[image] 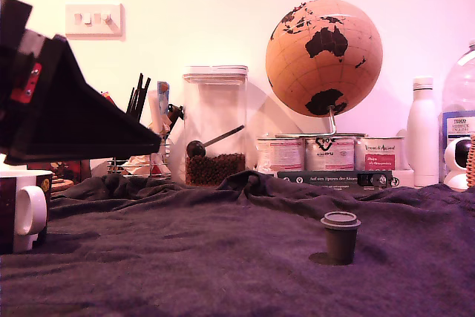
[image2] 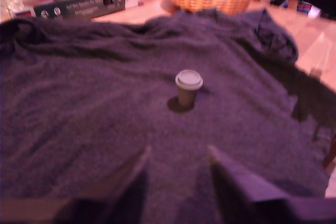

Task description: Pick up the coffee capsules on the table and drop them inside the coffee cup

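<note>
Two dark fingers (image2: 134,182) of the gripper (image2: 178,153) are seen spread apart, with nothing held between them, above the table (image2: 79,119). Ahead of the open gap, well apart from the tips, one coffee capsule (image2: 188,87) is stood upright on the cloth, flanged rim uppermost. At the exterior view's left edge, the coffee cup (image: 22,209) is partly shown.

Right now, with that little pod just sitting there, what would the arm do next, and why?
Probably ease forward and down toward the coffee capsule. It stands alone, rim up, on the cloth-covered table, well ahead of the gripper, whose jaws are open and empty. The coffee cup waits at the exterior view's left.
</note>
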You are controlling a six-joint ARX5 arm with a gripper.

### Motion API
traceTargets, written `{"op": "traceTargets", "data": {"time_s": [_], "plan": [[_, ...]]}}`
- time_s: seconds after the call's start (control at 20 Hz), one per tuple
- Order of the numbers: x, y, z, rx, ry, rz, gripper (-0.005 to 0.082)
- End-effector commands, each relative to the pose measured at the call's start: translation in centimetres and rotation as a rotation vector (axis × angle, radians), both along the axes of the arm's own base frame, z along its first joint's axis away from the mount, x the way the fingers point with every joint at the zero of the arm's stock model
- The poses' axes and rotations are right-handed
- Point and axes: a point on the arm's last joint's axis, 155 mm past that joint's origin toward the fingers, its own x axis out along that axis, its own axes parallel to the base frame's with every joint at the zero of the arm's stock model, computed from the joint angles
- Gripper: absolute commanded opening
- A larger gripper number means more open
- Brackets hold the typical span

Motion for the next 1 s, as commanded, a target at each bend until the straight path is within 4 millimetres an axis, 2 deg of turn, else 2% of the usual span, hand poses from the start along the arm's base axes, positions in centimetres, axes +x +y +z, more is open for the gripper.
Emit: {"op": "traceTargets", "data": {"time_s": [0.0,0.6,0.95], "plan": [[-0.1,0.0,-0.3,0.002,-0.007,-0.006,0.0662],[0.4,-1.5,-1.0,-0.023,-0.026,-0.035,0.0659],[0.4,-2.7,-2.3,-0.014,-0.008,-0.071,0.0659]]}}
